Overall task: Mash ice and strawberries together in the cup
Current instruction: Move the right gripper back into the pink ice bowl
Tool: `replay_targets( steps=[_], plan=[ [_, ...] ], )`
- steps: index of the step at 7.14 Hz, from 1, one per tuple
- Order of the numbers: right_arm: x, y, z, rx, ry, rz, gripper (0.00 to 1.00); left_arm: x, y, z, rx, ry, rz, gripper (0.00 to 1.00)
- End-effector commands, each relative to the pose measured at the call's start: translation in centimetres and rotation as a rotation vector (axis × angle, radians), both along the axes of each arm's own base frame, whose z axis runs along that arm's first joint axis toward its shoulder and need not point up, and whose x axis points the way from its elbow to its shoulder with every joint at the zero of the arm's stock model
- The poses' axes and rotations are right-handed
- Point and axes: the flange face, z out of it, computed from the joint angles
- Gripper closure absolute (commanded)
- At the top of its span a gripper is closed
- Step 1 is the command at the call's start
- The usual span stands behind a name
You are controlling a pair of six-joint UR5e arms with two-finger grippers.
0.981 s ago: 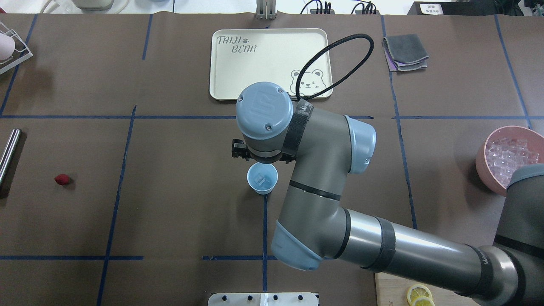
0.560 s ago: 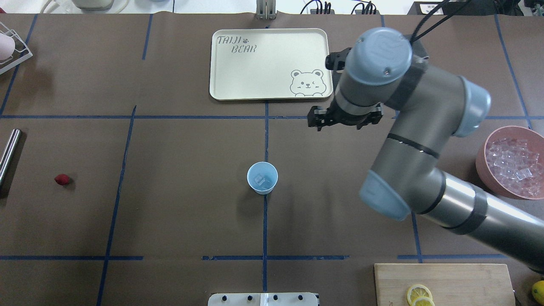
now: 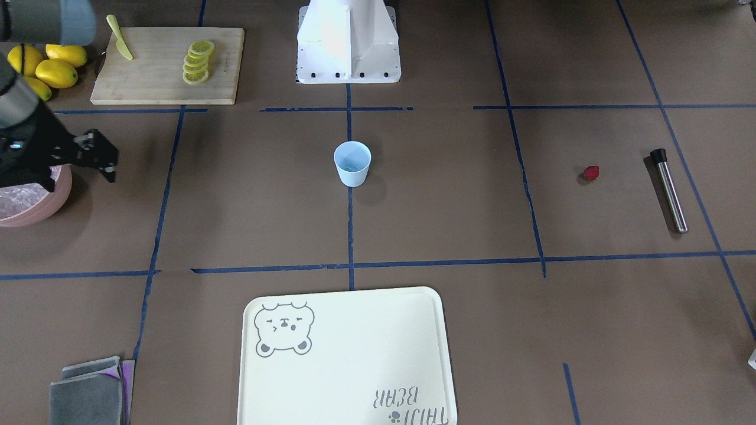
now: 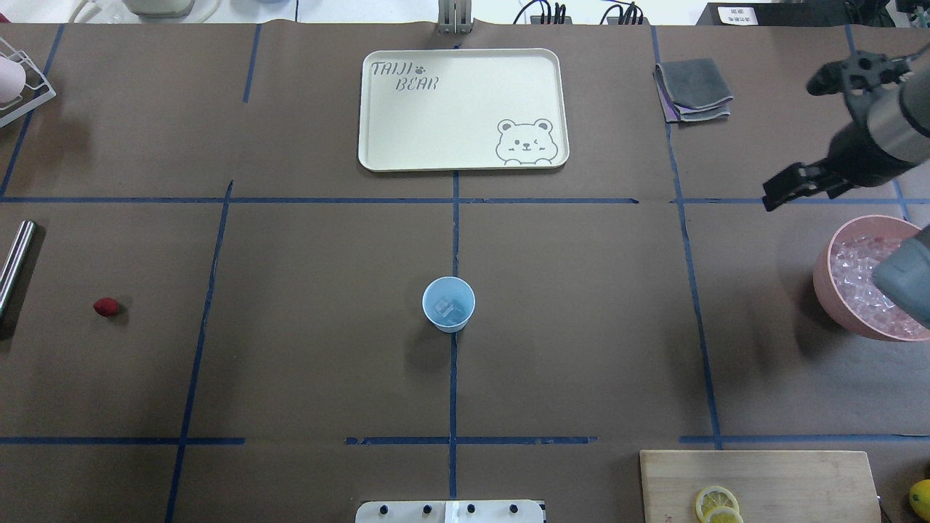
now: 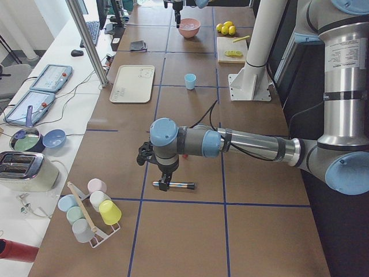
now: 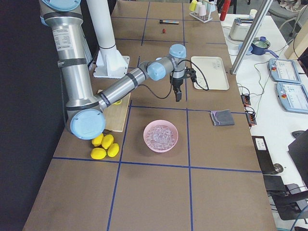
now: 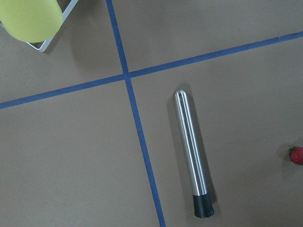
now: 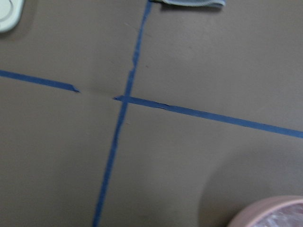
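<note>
The pale blue cup (image 4: 448,303) stands upright at the table's middle with a few ice cubes (image 4: 450,310) in it; it also shows in the front view (image 3: 352,163). The strawberry (image 4: 106,306) lies far left, next to a steel muddler (image 4: 14,265), and both show in the left wrist view (image 7: 297,155) (image 7: 191,158). My right gripper (image 3: 81,171) hangs empty, jaws apart, at the far edge of the pink ice bowl (image 4: 828,290). My left gripper (image 5: 166,180) hovers above the muddler; I cannot tell whether it is open.
A cream bear tray (image 4: 436,123) lies at the back centre and grey cloths (image 4: 694,88) at the back right. A cutting board (image 4: 755,479) with lemon slices sits at front right, with whole lemons (image 3: 56,68) beside it. A cup rack (image 5: 86,210) stands at the far left end.
My right arm has swung from over the cup away to the right and now hangs by the pink bowl. The cup, with ice in it, has not moved.
</note>
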Motion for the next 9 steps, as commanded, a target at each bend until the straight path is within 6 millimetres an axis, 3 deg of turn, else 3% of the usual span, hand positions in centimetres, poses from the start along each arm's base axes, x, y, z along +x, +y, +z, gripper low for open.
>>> replay_targets(
  steps=[1, 2, 4, 9],
  plan=[
    [6.1, 5.1, 8.8, 0.05, 0.029, -0.077, 0.01, 0.0, 0.0, 0.0, 0.0, 0.0, 0.0, 0.0],
    [6.8, 6.7, 11.2, 0.054, 0.045, -0.117, 0.02, 0.0, 0.0, 0.0, 0.0, 0.001, 0.0, 0.0],
    [6.7, 6.8, 14.7, 0.023, 0.055, -0.116, 0.05, 0.0, 0.0, 0.0, 0.0, 0.001, 0.0, 0.0],
    [3.8, 7.4, 17.6, -0.017, 0.077, -0.19, 0.15, 0.0, 0.0, 0.0, 0.0, 0.0, 0.0, 0.0]
  ],
)
